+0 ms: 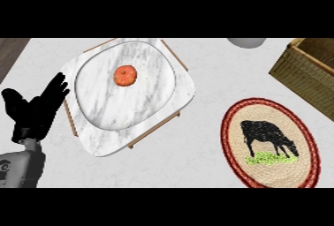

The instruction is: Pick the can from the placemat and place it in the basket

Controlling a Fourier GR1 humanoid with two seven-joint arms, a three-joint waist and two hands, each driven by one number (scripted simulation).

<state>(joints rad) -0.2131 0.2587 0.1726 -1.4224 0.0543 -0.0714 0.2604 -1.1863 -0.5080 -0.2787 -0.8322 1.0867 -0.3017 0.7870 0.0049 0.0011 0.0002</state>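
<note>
Left hand spread at left, well apart from placemat and basket.

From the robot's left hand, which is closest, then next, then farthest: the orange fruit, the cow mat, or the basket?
From the left hand:
1. Orange fruit, on the marble plate just right of it.
2. Cow mat, lower right.
3. Basket, upper right corner.
</note>
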